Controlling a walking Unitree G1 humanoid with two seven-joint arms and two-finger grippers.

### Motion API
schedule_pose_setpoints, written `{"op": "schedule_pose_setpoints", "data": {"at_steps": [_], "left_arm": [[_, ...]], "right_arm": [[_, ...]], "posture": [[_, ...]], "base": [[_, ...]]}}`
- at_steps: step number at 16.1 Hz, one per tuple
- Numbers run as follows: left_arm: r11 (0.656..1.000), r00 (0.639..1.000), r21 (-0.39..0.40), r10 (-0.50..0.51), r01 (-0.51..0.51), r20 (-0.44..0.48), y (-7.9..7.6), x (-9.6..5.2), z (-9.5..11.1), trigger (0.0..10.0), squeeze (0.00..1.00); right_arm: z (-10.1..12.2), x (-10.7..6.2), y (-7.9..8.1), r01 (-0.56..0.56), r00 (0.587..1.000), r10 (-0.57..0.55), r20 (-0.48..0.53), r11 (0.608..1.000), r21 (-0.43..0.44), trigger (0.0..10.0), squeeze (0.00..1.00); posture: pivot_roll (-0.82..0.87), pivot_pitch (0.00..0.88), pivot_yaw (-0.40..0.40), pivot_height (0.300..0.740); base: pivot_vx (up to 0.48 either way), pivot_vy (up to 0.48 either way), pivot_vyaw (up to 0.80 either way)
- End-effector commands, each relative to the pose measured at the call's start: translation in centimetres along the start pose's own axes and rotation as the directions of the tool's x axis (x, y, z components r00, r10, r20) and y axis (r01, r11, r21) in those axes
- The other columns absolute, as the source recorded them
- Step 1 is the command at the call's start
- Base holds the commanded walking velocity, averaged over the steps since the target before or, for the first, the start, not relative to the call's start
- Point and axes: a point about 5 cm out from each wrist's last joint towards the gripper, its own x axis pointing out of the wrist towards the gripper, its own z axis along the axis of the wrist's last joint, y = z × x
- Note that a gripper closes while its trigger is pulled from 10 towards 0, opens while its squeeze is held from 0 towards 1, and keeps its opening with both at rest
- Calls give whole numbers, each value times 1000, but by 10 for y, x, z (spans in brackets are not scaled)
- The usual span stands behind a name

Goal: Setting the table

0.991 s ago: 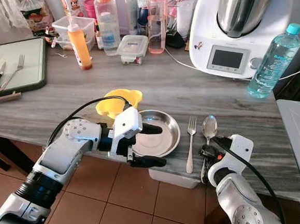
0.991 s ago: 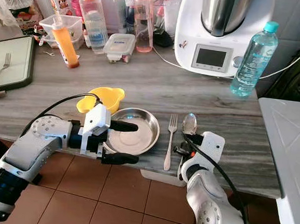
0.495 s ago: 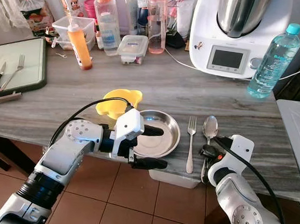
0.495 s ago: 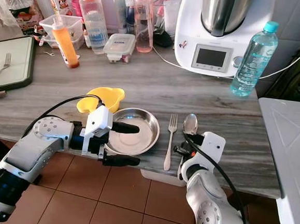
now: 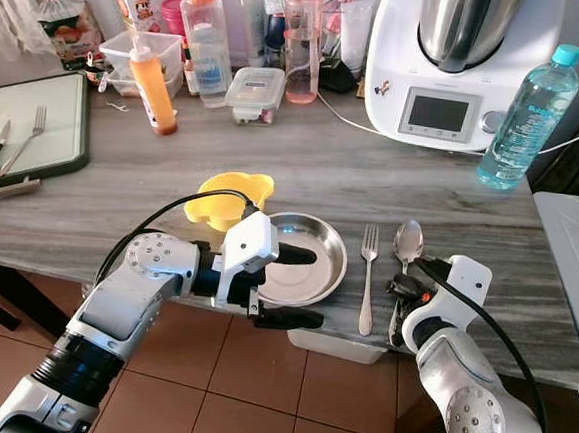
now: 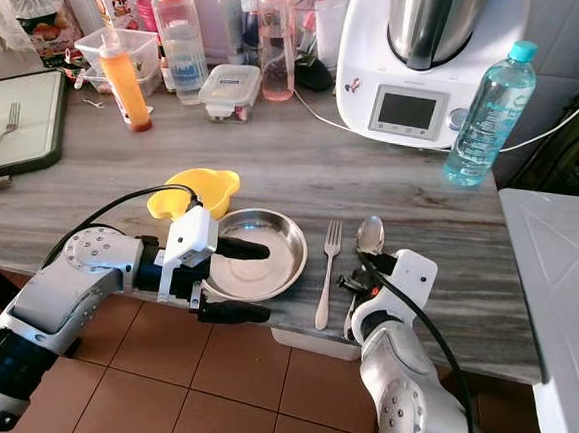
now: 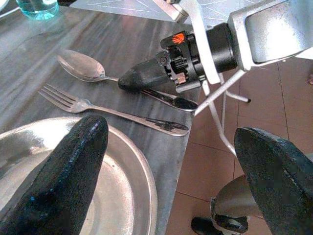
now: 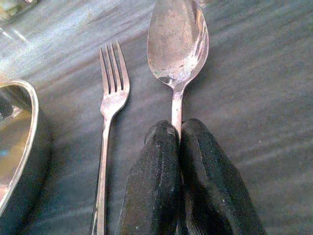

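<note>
Right gripper [image 8: 178, 134] clenched on handle of silver metal spoon [image 8: 177, 46], lying on grey wood-grain tabletop [image 5: 392, 189] just beside silver fork [image 5: 368, 273]. Left gripper [image 5: 289, 287] released, fingers spread astride rim of round steel plate [image 5: 310, 268].

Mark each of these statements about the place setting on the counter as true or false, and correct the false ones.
1. The right gripper is shut on the spoon. True.
2. The fork lies between the steel plate and the spoon. True.
3. The left gripper is closed on the fork. False: it is open, with one finger over the plate and the other off the counter's edge.
4. The yellow bowl sits to the robot's right of the spoon. False: it is at the plate's far left side.
5. The water bottle lies on its side. False: it stands upright.
</note>
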Motion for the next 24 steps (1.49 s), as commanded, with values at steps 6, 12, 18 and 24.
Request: {"op": "schedule_pose_setpoints", "data": {"at_steps": [6,12,18,24], "left_arm": [[1000,1000,15,-3,4,-18,-1,2,1,10000,0],[1000,1000,19,-7,8,-24,0,1,3,10000,0],[1000,1000,19,-7,8,-24,0,1,3,10000,0],[1000,1000,19,-7,8,-24,0,1,3,10000,0]], "right_arm": [[-8,4,-8,26,999,-26,-39,1000,14,10000,325],[-9,5,-8,21,999,-21,-43,1000,13,10000,1000],[-9,5,-8,21,999,-21,-43,1000,13,10000,1000],[-9,5,-8,21,999,-21,-43,1000,13,10000,1000]], "posture": [[-26,101,105,740],[-23,101,107,740],[-23,101,107,740],[-23,101,107,740]], "base": [[0,0,0],[0,0,0],[0,0,0],[0,0,0]]}}
